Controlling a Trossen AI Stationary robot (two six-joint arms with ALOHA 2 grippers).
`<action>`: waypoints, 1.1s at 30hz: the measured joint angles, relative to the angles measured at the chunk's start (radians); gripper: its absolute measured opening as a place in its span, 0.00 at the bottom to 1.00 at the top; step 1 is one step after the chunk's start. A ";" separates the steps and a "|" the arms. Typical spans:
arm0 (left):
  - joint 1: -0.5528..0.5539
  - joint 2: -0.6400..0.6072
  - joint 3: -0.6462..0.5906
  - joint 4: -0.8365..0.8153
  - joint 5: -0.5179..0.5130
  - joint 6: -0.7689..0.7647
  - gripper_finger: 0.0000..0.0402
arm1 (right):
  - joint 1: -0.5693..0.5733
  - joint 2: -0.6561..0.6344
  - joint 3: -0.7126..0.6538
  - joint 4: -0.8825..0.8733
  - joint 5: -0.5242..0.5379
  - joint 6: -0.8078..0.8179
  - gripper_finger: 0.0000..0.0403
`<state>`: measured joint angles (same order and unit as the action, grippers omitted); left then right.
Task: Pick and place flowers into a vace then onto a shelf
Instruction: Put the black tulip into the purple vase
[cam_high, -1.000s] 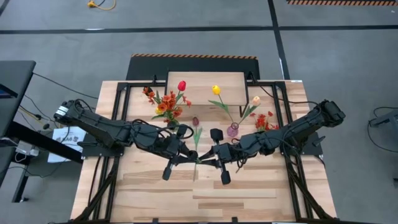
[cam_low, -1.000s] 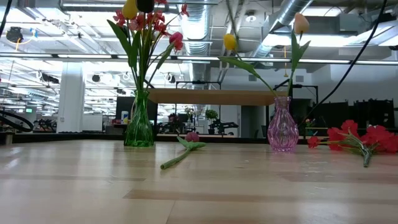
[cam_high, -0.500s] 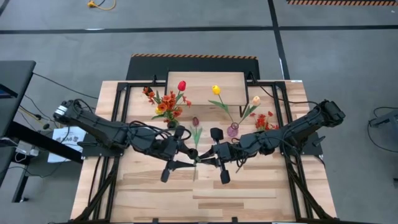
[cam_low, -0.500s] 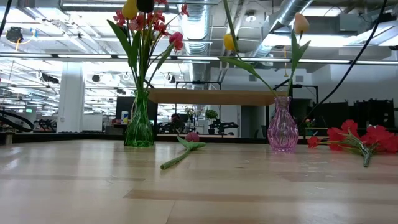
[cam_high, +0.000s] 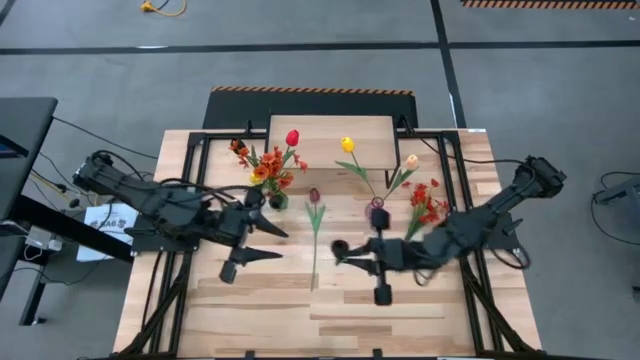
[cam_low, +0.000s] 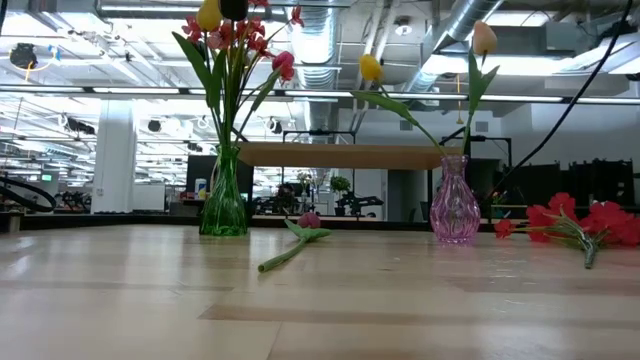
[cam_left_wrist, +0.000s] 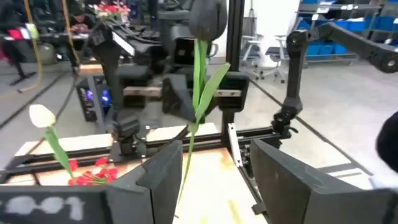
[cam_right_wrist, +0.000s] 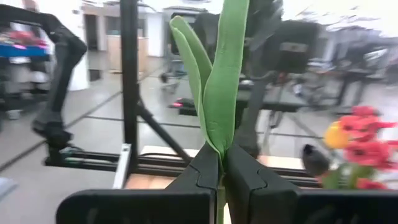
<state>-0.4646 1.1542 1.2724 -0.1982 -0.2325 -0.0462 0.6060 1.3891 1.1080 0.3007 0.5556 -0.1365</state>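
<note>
The left tool (cam_high: 266, 243) hovers over the left half of the bench (cam_high: 250, 310) with its fingers (cam_left_wrist: 163, 179) spread apart and nothing between them. Just beyond it stands the green vase (cam_low: 224, 204), which holds a red tulip (cam_high: 292, 137), a yellow one and red-orange sprays (cam_high: 262, 167). To its right a maroon tulip (cam_low: 308, 219) lies flat on the bench, its stem (cam_high: 316, 235) running toward the front edge. Behind it stands the shelf (cam_high: 330, 133), with nothing on its plank.

Right of the lying tulip, the right tool (cam_high: 346, 250) is clamped tight on the green stem (cam_right_wrist: 219, 93) of a black tulip (cam_left_wrist: 206, 17), held upright above the bench. The pink vase (cam_low: 453, 214) stands just beyond that tool and holds a yellow tulip (cam_high: 347, 144) and a cream tulip (cam_high: 411, 160). Farther right, loose red flowers (cam_low: 585, 221) lie on the bench near the pink vase.
</note>
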 joint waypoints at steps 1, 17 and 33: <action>-0.015 -0.006 0.000 -0.006 -0.026 0.008 0.44 | 0.028 -0.003 0.000 0.004 0.054 -0.019 0.00; -0.109 -0.013 0.000 -0.027 -0.124 0.037 0.44 | 0.123 -0.031 -0.601 1.113 0.344 -0.299 0.00; -0.109 -0.012 0.000 -0.050 -0.152 0.003 0.44 | -0.017 -0.102 -0.661 1.249 0.572 -0.576 0.00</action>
<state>-0.5732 1.1419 1.2724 -0.2482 -0.3844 -0.0429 0.5894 1.2869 0.4465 1.5494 1.1278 -0.7130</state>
